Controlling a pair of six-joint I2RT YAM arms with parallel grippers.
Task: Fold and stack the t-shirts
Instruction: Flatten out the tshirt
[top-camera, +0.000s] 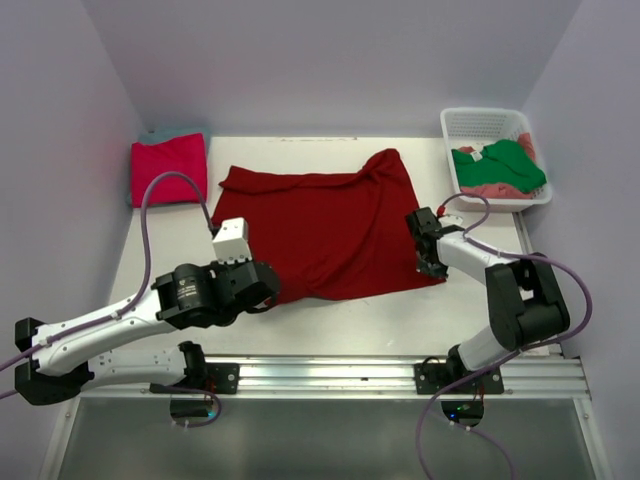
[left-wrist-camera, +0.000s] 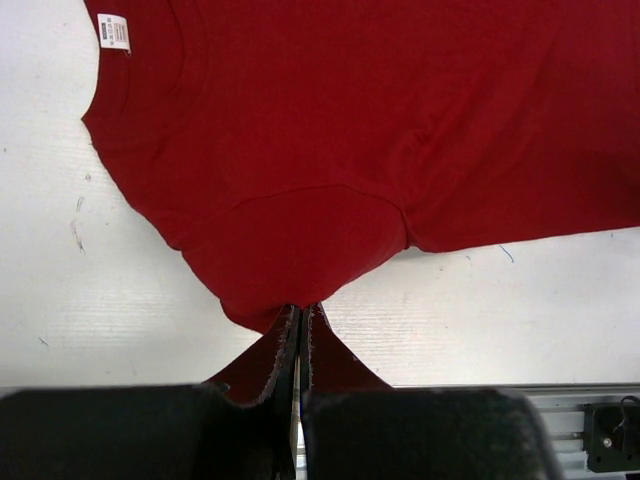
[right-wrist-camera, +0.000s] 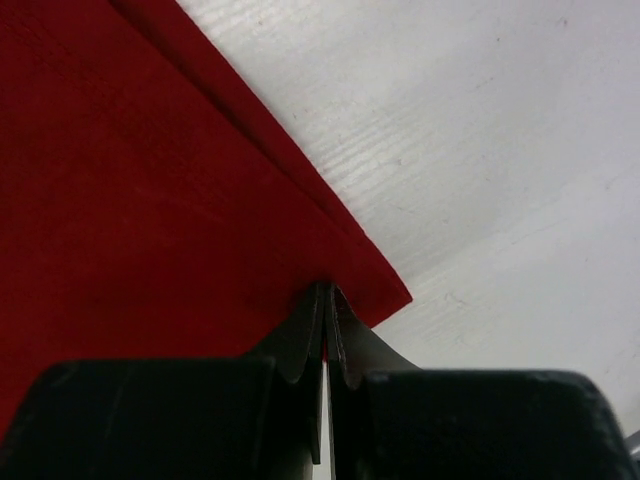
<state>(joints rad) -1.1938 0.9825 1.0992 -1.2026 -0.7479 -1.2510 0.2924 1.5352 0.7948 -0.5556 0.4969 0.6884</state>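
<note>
A dark red t-shirt (top-camera: 330, 225) lies spread on the white table, collar to the left. My left gripper (top-camera: 262, 296) is shut on its near sleeve, which shows in the left wrist view (left-wrist-camera: 300, 255) with the gripper (left-wrist-camera: 301, 308) pinching the sleeve tip. My right gripper (top-camera: 432, 268) is shut on the shirt's near hem corner (right-wrist-camera: 380, 290), the gripper (right-wrist-camera: 326, 292) closed over the cloth edge. A folded magenta-pink t-shirt (top-camera: 169, 168) lies at the back left on a teal one (top-camera: 160, 134). Green (top-camera: 505, 162) and salmon-pink (top-camera: 495, 189) t-shirts lie in the basket.
A white lattice basket (top-camera: 470, 122) stands at the back right corner. Grey walls close in the table on three sides. A metal rail (top-camera: 330, 375) runs along the near edge by the arm bases. A white label (left-wrist-camera: 114, 31) shows inside the collar.
</note>
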